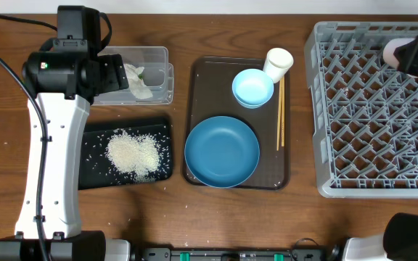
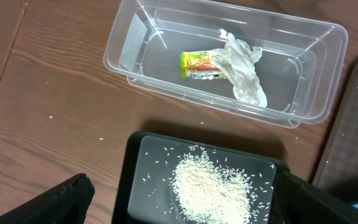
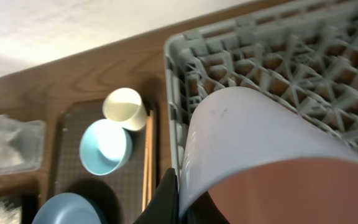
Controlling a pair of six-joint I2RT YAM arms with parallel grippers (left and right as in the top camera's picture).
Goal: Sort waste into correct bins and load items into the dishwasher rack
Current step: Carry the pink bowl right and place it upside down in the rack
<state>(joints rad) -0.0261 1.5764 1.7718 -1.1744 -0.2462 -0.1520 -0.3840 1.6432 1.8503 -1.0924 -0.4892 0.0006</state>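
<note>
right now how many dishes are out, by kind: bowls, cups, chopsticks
bowls: 2 (dark-blue bowl, light-blue bowl)
cups: 2 (white cup, pink cup)
chopsticks: 1 pair
total: 5

White rice grains (image 1: 131,154) lie heaped in the black tray (image 1: 93,172), with a few strays around the heap. The crumpled napkin (image 2: 244,71) and yellow-green wrapper (image 2: 199,65) lie touching in the clear tub (image 2: 129,50). On the brown tray (image 1: 203,94) sit the dark-blue bowl (image 1: 222,151), the light-blue bowl (image 1: 252,88) and the upright white cup (image 1: 278,61). The chopsticks (image 1: 280,109) lie together along its right edge. The right hand (image 1: 406,54) grips the pink cup (image 3: 260,143), tipped, over the grey rack (image 1: 376,145).
</note>
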